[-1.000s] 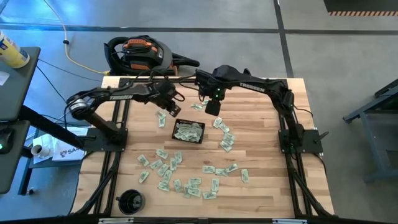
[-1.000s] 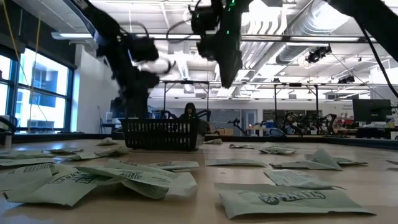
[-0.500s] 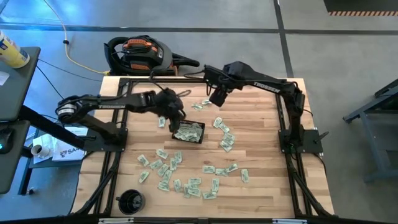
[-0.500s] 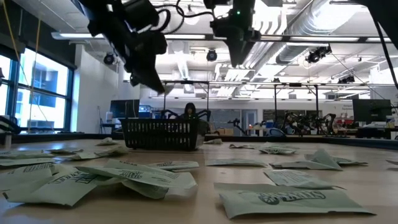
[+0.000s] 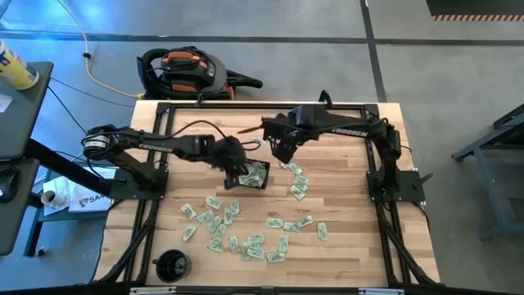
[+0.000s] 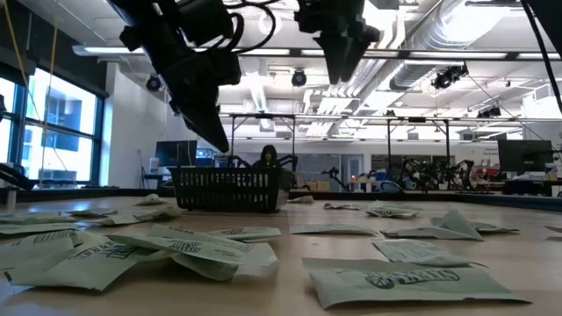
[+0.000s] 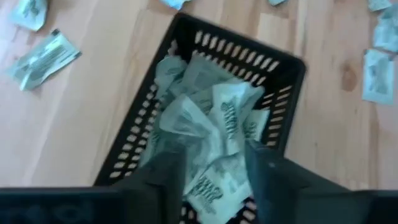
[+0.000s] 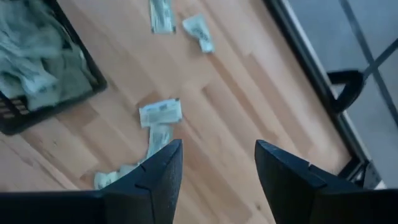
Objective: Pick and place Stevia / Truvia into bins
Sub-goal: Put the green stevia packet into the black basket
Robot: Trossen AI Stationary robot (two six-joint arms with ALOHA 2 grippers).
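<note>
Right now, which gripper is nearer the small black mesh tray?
Left. The left gripper hangs directly over the small black mesh tray; the right gripper hovers apart, beyond its far right corner.

A: What is lying on the wooden surface point(image 5: 344, 246)?
B: Green-and-white sachets point(image 5: 246, 233) are lying scattered across its near half, a black mesh tray point(image 5: 264, 178) is sitting near the middle, and a round black cup point(image 5: 172, 265) is standing at the near-left corner.
</note>
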